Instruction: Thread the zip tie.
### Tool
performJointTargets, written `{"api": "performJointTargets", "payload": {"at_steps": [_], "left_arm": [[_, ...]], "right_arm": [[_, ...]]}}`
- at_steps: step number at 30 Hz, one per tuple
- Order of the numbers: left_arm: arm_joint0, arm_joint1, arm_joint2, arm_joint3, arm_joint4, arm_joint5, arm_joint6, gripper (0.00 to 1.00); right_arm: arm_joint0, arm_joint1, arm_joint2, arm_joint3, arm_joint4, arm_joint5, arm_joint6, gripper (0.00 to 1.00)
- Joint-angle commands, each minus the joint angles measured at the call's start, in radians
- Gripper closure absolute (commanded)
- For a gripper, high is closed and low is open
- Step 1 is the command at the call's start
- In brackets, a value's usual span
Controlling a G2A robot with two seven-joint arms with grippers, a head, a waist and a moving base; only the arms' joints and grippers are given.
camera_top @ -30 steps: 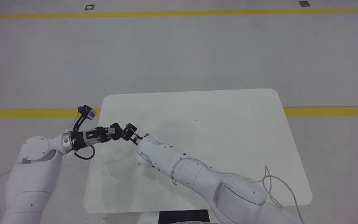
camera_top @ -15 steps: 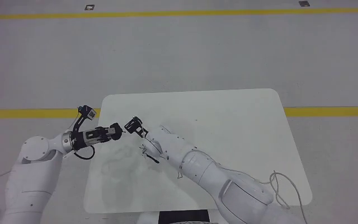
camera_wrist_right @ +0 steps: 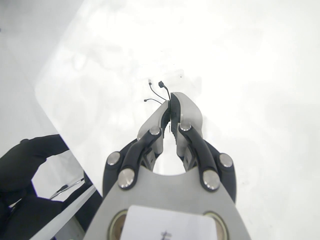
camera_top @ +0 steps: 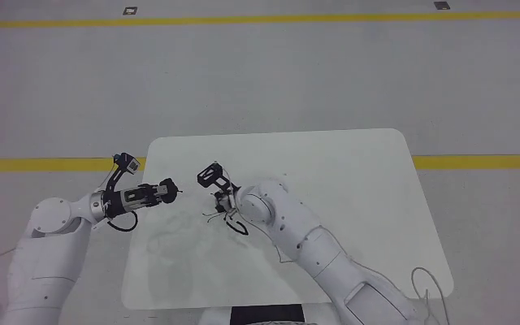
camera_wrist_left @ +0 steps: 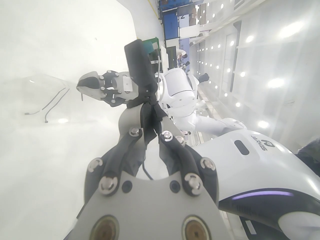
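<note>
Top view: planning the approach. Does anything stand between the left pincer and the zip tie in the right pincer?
Nothing visible does. Only bare white table lies between the left pincer and the thin black plastic zip tie pinched in the right pincer.

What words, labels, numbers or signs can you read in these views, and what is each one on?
Brand lettering: on the white robot shell in the left wrist view; a maker's mark, so not read out.
White label: on the right wrist plate, cut off at the picture's edge, unreadable.
Floor marker and second floor marker: too small to read.
Blue background sign: too blurred to read.
</note>
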Motion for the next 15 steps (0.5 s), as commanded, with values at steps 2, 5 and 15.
{"api": "performJointTargets", "payload": {"at_steps": [2, 5, 15], "left_arm": [[0.000, 0.000, 0.000, 0.000, 0.000, 0.000, 0.000, 1.00], [0.000, 0.000, 0.000, 0.000, 0.000, 0.000, 0.000, 1.00], [0.000, 0.000, 0.000, 0.000, 0.000, 0.000, 0.000, 1.00]], "right_arm": [[-0.039, 0.018, 0.047, -0.051, 0.034, -0.049, 0.003, 1.00], [-0.049, 0.023, 0.059, -0.062, 0.055, -0.067, -0.002, 1.00], [-0.055, 0.023, 0.059, -0.063, 0.055, -0.063, -0.021, 1.00]]}}
